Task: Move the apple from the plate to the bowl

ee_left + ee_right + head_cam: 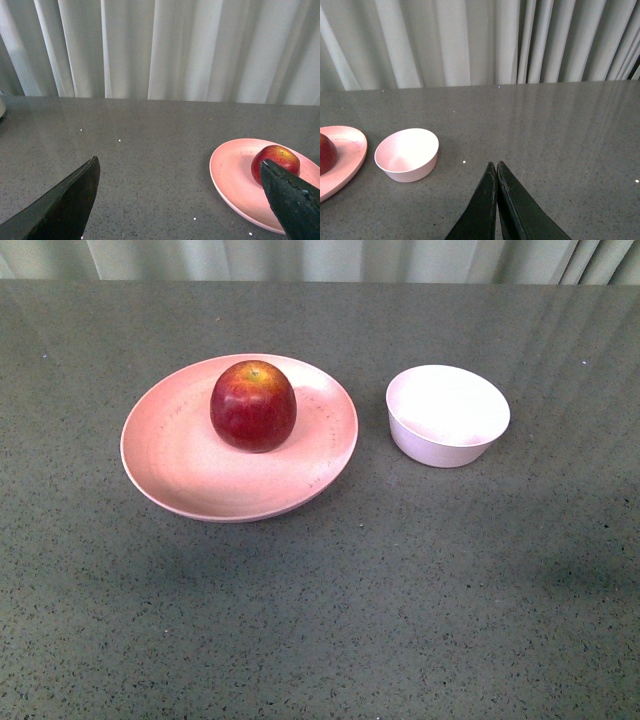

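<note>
- Two arms sit nearest: the left end effector (178, 162), low in its frame, gapes wide and empty; the right end effector (496, 166) is pinched closed on nothing.
- Centre-left of the front view, the apple (253, 405) rests on the plate (175, 455). The left arm should probably descend from above, straddling it.
- Right of centre, the bowl (440, 448) stands empty, just clear of the plate.

No readable text, labels, brands or numbers appear in any view.

Front view: high, looking down on plate (170, 455) and bowl (440, 450). Wrist views: low, near tabletop (150, 150), facing curtain (175, 50), both sharing plate with front.
</note>
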